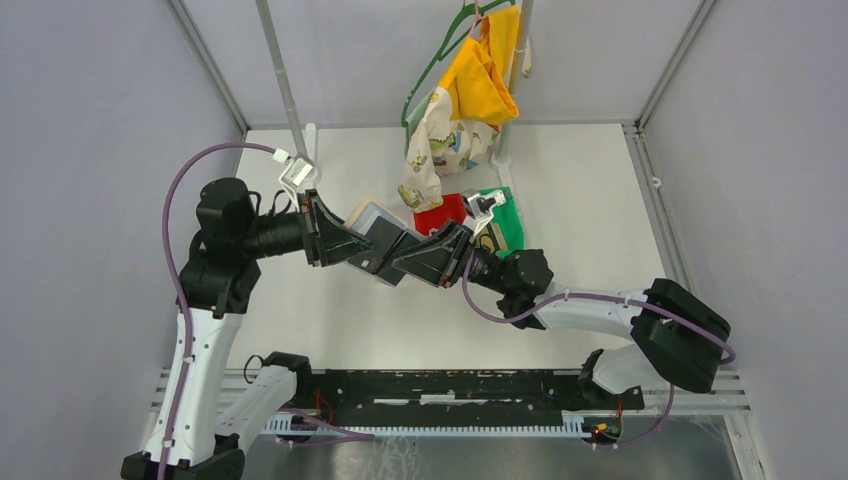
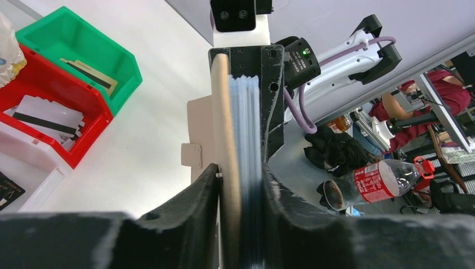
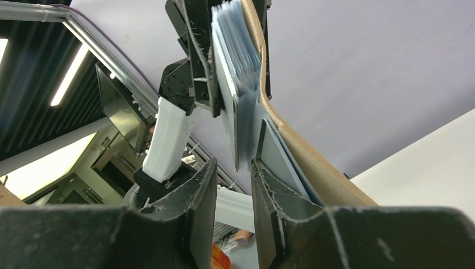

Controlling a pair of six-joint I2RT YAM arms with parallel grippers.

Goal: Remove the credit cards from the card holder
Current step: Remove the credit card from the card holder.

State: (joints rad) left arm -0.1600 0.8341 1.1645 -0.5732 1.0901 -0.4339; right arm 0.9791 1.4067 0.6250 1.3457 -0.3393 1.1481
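The left tool [image 2: 241, 182] is clamped across the tan leather-like folding card holder [image 2: 223, 112]. Its two black fingers press the cover and the stack of shiny clear plastic sleeves [image 2: 245, 123] together. The right tool [image 3: 233, 174] meets the holder from the opposite end with its fingers a little apart. The lower edge of one sleeve dips just between their tips and is not visibly pinched.

The card holder is up off the white table [image 1: 330, 320], just left of the red plastic bin [image 1: 440, 214] in the top view. In the red bin lies a pale grey credit card with a black stripe [image 2: 47, 115]. The green plastic bin [image 2: 84, 36] sits against the red bin's right side and holds a tan-gold card with a dark stripe [image 2: 92, 75]. A white plastic bin [image 2: 33, 162] sits against the red bin's opposite side, and a black card [image 2: 8, 190] shows in it at the edge of the left wrist view.
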